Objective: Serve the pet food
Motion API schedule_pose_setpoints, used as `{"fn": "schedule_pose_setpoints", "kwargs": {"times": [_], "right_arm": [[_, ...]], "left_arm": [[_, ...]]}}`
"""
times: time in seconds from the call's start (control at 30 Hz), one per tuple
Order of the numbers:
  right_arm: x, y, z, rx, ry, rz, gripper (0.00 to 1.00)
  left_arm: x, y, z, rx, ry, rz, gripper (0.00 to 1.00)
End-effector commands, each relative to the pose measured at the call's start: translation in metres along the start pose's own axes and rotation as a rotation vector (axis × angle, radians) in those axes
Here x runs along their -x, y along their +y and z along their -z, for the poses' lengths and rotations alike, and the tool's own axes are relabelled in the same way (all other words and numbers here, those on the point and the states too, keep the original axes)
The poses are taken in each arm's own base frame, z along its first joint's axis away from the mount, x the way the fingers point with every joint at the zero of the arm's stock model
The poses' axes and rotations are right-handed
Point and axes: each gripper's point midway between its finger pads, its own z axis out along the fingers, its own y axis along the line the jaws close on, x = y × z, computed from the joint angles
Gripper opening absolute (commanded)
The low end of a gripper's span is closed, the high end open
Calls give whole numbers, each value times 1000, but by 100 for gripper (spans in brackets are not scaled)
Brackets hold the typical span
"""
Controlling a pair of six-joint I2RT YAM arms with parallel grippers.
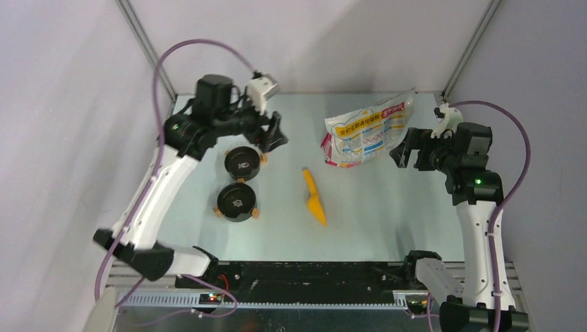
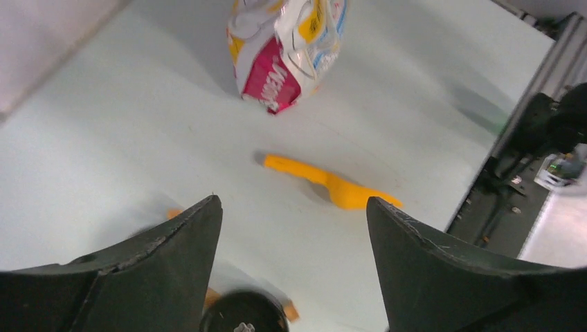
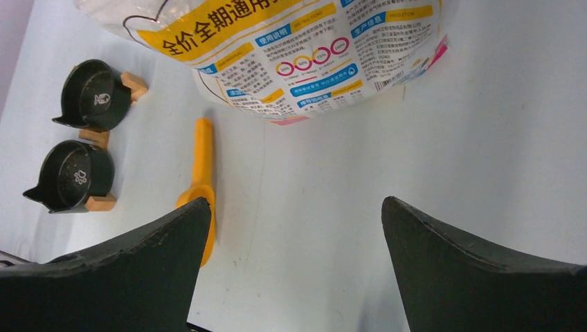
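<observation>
Left gripper (image 2: 294, 207) and right gripper (image 3: 297, 207) have jaws spread wide, gripping nothing; two round black bowls (image 1: 242, 162) sit toward the table's (image 1: 387, 221) left edge, crinkled glossy bag (image 1: 367, 131) near its far right corner.

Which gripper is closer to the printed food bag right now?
Right. The right gripper sits just off the right edge of the bag; the left gripper hangs farther away on its left, beside the far black bowl.
</observation>
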Motion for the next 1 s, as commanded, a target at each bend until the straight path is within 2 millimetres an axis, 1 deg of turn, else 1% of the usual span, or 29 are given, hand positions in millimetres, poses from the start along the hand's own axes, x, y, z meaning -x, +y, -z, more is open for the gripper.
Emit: {"fn": "schedule_pose_setpoints", "kwargs": {"times": [0.0,0.03,0.07,0.1,0.13,0.17,0.2,0.23,0.3,0.4,0.47,0.5,0.63,0.67,0.7,0.77,0.83,0.93,0.97], "right_arm": [[30,18,21,44,-99,24,96],[28,18,23,38,-89,33,96],[28,16,24,26,-84,39,96],[27,15,27,17,-74,49,96],[26,13,28,4,-69,51,96],[25,12,30,-3,-59,56,96],[24,12,32,-6,-55,58,96],[19,11,33,-11,-37,57,95],[11,9,36,-18,-13,57,95],[4,3,37,-41,3,61,95],[1,-1,38,-53,5,54,95],[1,0,39,-51,5,50,95],[-6,1,43,-43,24,35,95],[-8,1,44,-43,32,37,94],[-10,1,45,-43,36,38,94],[-13,1,46,-44,45,39,94],[-14,1,48,-46,44,36,94],[-14,2,49,-42,43,29,94],[-14,4,50,-37,41,27,94]], "left_arm": [[34,26,-52,132,5,-69,82],[49,25,-58,130,-30,-66,80],[44,29,-79,121,-1,-31,79],[47,30,-97,108,7,-25,77],[47,30,-105,93,16,-29,73],[44,27,-122,51,44,-55,72],[42,23,-131,26,64,-71,69],[36,24,-145,-5,99,-86,68],[29,17,-159,-70,120,-89,69],[26,11,-171,-94,103,-81,74],[28,7,-179,-111,79,-84,75],[24,5,-182,-118,84,-80,75],[25,0,-195,-134,80,-84,71],[25,-3,-198,-143,80,-89,66],[27,-5,-200,-148,77,-95,63],[28,-13,-205,-162,75,-109,53],[30,-18,-211,-166,75,-127,50],[29,-22,-220,-150,86,-158,47],[28,-23,-223,-128,94,-172,44]]}}
